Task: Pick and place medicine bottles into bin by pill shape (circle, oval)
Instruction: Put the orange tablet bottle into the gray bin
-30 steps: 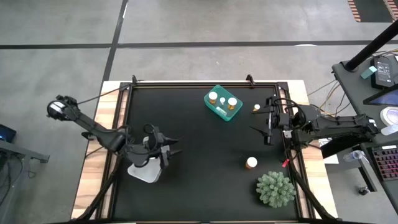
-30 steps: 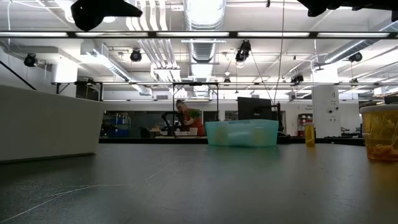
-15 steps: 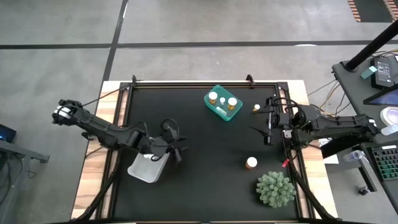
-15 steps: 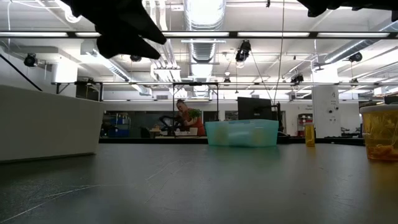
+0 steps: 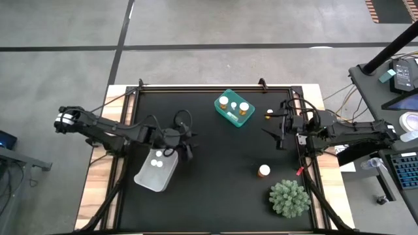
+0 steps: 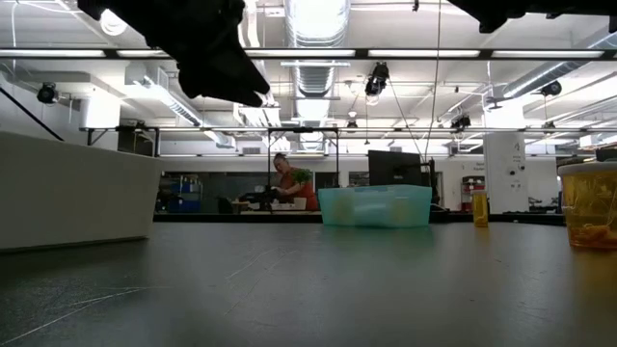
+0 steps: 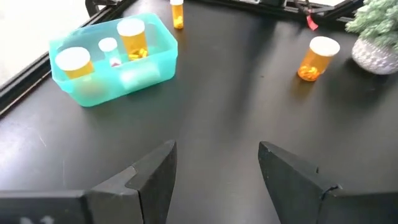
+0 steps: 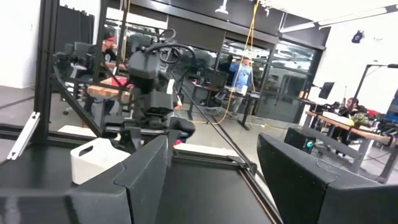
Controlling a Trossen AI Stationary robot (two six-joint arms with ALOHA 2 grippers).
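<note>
Beyond white bin [image 5: 155, 172], left hand [image 5: 188, 146] now

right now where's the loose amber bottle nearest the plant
In the high view the bottle stands on the table's right side, just up-left of the plant, apart from it.

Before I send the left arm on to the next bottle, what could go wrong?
The loose amber bottle stands close to the spiky plant, so open fingers may brush the plant. The small bottle sits right by the waiting right gripper, so the arms could crowd each other.
</note>
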